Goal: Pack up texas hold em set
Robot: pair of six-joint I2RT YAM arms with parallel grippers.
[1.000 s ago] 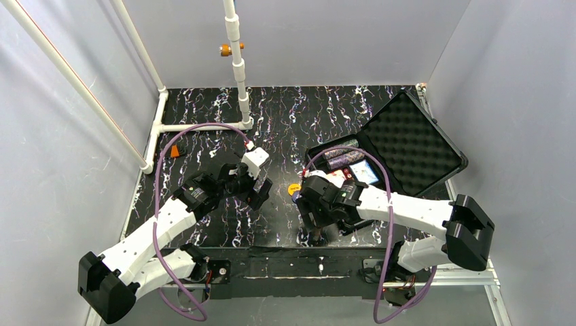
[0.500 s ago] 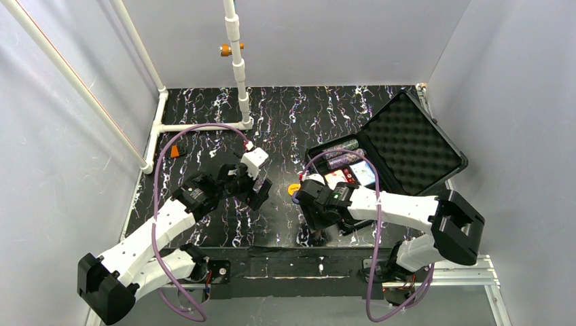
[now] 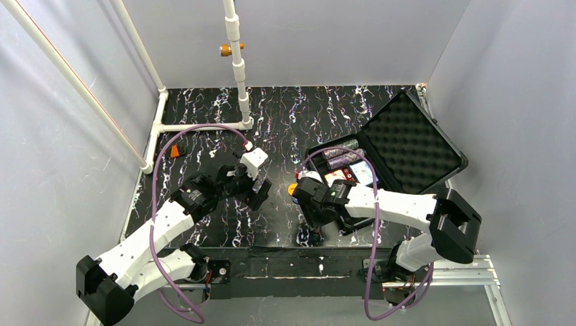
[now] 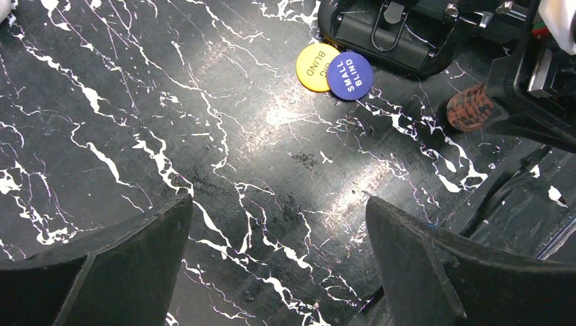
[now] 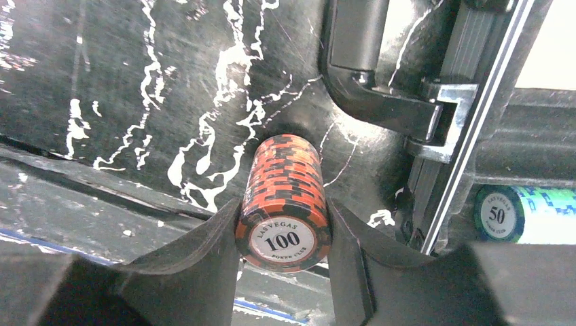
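Observation:
The black case [image 3: 416, 144] lies open at the right, its egg-crate foam lid tilted back. Chip stacks and card decks sit in its base [image 3: 345, 165]. An orange-and-black chip stack [image 5: 285, 197] marked 100 stands upright on the table in front of the case. My right gripper [image 5: 283, 234] is shut on it, a finger against each side. The stack [image 4: 470, 109] also shows in the left wrist view. A yellow button [image 4: 316, 66] and a blue button [image 4: 350, 76] lie touching before the case's latch. My left gripper [image 4: 278, 224] hangs open over bare table.
A green chip stack [image 5: 530, 214] marked 50 lies in the case near its front wall. The case's handle [image 5: 367, 75] juts out just beyond the held stack. A white pipe frame [image 3: 238, 68] stands at the back left, with a small orange piece [image 3: 175, 151] by it.
My right gripper's jaws have come together onto the orange chip stack, and that arm has shifted slightly left. The left arm has stayed still.

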